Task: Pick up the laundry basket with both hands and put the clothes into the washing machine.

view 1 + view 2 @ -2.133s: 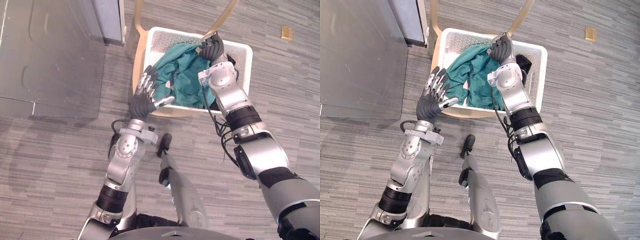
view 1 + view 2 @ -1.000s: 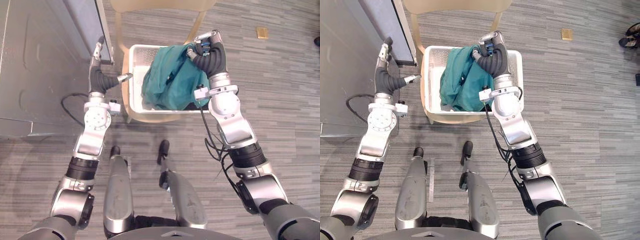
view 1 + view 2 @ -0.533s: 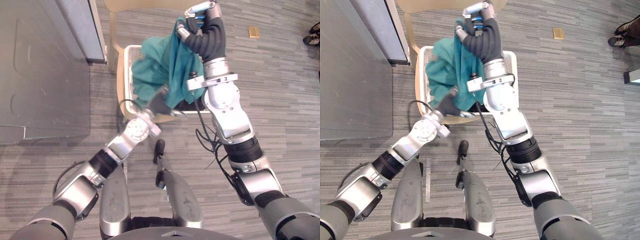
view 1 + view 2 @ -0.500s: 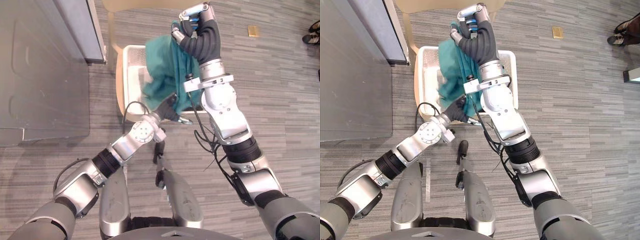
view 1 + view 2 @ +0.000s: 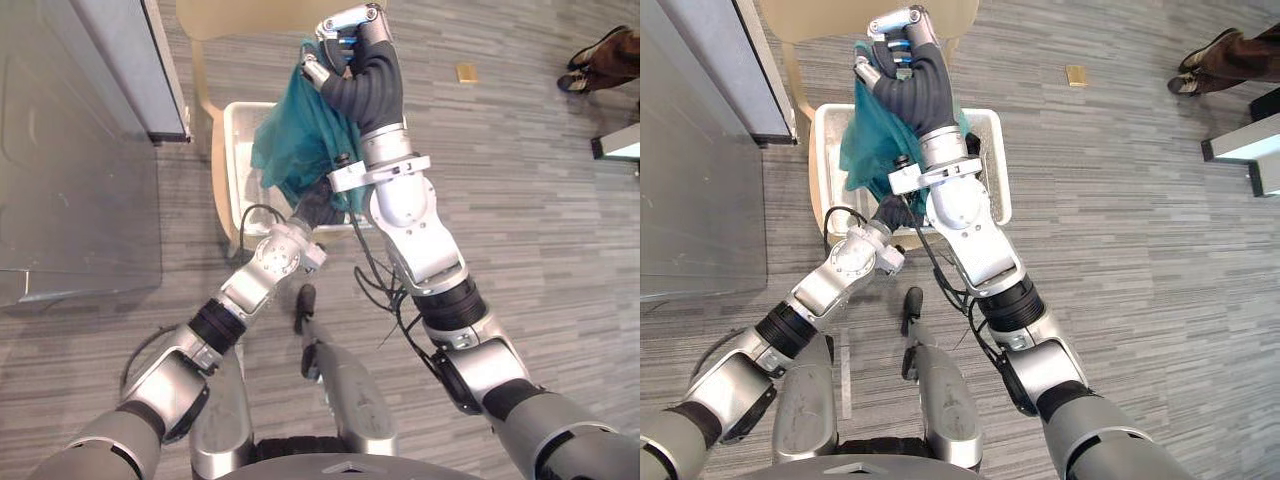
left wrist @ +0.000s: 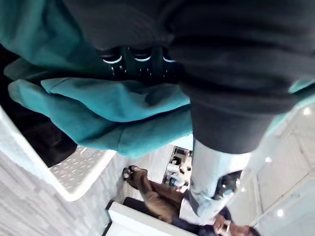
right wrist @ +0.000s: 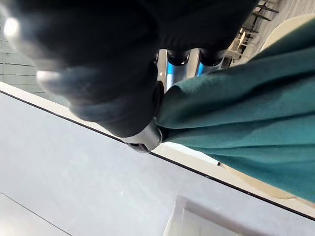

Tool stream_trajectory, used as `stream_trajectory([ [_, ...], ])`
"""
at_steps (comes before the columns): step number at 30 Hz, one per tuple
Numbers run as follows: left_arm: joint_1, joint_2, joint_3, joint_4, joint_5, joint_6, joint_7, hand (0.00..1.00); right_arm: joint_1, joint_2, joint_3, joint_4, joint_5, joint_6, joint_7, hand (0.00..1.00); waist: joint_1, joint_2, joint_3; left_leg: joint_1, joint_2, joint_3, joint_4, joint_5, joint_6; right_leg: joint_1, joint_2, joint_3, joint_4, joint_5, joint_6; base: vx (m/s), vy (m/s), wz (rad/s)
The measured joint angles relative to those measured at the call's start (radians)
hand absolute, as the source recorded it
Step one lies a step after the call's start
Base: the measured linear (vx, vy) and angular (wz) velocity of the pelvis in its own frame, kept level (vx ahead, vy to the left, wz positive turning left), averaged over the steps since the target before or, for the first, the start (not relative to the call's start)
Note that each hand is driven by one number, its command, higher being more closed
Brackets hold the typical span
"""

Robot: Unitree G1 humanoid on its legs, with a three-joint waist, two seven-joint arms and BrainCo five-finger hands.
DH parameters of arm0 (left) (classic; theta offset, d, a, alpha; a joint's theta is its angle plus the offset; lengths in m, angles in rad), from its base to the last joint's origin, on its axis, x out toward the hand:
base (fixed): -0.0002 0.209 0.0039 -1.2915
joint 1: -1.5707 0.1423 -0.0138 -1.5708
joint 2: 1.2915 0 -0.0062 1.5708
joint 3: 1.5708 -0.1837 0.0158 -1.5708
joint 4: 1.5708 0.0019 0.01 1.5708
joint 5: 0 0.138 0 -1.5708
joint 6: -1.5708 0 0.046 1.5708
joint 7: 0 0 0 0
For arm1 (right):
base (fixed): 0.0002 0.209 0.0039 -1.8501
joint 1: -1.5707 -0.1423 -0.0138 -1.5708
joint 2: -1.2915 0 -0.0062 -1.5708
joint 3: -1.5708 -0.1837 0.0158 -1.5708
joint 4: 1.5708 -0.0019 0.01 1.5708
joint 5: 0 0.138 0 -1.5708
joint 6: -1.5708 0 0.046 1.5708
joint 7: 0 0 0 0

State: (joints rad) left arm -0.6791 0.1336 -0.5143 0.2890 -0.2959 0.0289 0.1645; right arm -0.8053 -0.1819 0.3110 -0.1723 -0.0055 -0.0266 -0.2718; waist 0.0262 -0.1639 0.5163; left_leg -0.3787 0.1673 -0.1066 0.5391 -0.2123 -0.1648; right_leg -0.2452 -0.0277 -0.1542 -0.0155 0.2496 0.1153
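Left eye view: a grey machine (image 5: 70,150) stands at the far left, and beside it a pale wooden chair (image 5: 230,15) carries the white laundry basket (image 5: 228,165). The left arm reaches up from the lower left, forearm slanting toward the basket's near edge. The left hand (image 5: 318,205) is tucked under the hanging cloth; I cannot tell whether it grips anything. The teal garment (image 5: 300,140) hangs in 1 bunch above the basket, its lower folds at the basket's rim. The right arm rises from the lower right, wrist bent over the basket. The right hand (image 5: 350,50) is closed on the garment's top, pinching it. A person's shoes (image 5: 590,60) show at the far right.
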Motion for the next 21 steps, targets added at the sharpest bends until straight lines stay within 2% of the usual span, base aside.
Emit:
stream_trajectory([
  [5, 0.0, -0.07, 0.137, 0.01, -0.044, -0.021, 0.051, 0.0, 0.002, 0.029, 0.001, 0.038, -0.001, -0.013, 0.0, 1.0, -0.001, -0.006, -0.004, -0.002, 0.0, 0.001, 0.004, -0.004, 0.002, 0.0, -0.001, 0.0, 0.0, -0.001, 0.001, 0.0, 0.0, 0.0],
  [6, 0.0, -0.079, 0.156, 0.012, -0.052, -0.025, 0.054, 1.0, 0.004, 0.03, 0.002, 0.042, -0.001, -0.013, -0.001, 1.0, -0.002, -0.006, -0.004, -0.002, 0.0, 0.001, 0.006, -0.005, 0.002, 0.0, -0.001, 0.0, 0.0, -0.001, 0.001, 0.0, 0.0, 0.0],
  [15, -0.032, -0.16, 0.318, 0.015, -0.054, -0.043, 0.135, 1.0, 0.021, 0.099, 0.026, 0.081, -0.001, -0.025, -0.014, 1.0, -0.021, -0.005, -0.005, -0.013, 0.001, 0.013, 0.037, -0.026, 0.008, -0.003, -0.002, 0.008, -0.001, -0.001, 0.001, 0.01, 0.026, -0.03],
  [21, -0.045, -0.194, 0.426, 0.019, -0.05, -0.053, 0.162, 1.0, 0.049, 0.098, 0.029, 0.081, -0.001, -0.027, -0.024, 1.0, -0.033, -0.004, -0.006, -0.021, 0.006, 0.024, 0.036, -0.026, 0.008, -0.015, 0.0, 0.012, -0.004, 0.008, -0.009, 0.01, 0.007, -0.03],
])
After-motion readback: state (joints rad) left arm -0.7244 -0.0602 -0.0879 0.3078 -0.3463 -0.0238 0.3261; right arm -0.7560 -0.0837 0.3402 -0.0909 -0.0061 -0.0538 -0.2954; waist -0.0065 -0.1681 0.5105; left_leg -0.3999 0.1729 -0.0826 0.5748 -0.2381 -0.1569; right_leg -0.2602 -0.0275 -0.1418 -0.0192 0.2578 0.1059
